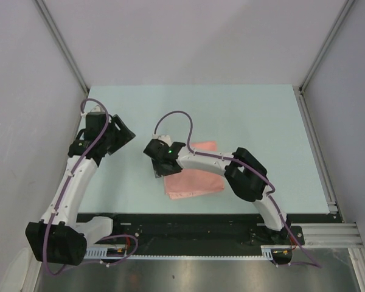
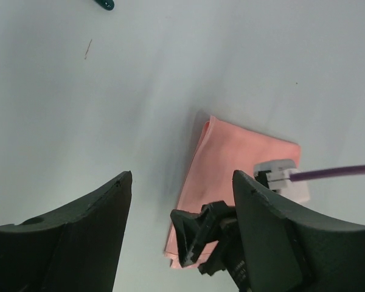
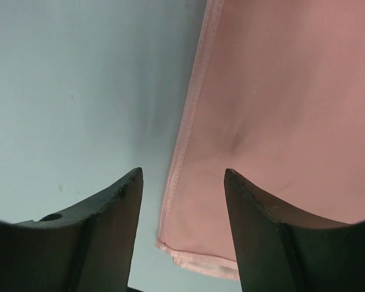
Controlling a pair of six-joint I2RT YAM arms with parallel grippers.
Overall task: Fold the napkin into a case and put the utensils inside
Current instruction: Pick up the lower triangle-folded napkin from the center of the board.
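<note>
The salmon-pink napkin (image 1: 194, 181) lies folded into a flat layered rectangle on the pale table, and also shows in the left wrist view (image 2: 243, 164) and the right wrist view (image 3: 274, 103). My right gripper (image 1: 159, 168) hovers at its left edge, open, one finger over the cloth and one over the table (image 3: 182, 171); nothing is between the fingers. My left gripper (image 1: 123, 135) is off to the left of the napkin, open and empty (image 2: 182, 175). A dark teal utensil tip (image 2: 103, 3) peeks in at the top edge of the left wrist view. No utensils show in the top view.
Grey walls enclose the table (image 1: 243, 115) on three sides. A black rail (image 1: 188, 228) runs along the near edge by the arm bases. The right arm (image 1: 243, 173) crosses over the napkin's right side. A small brown speck (image 2: 87, 48) lies on the table.
</note>
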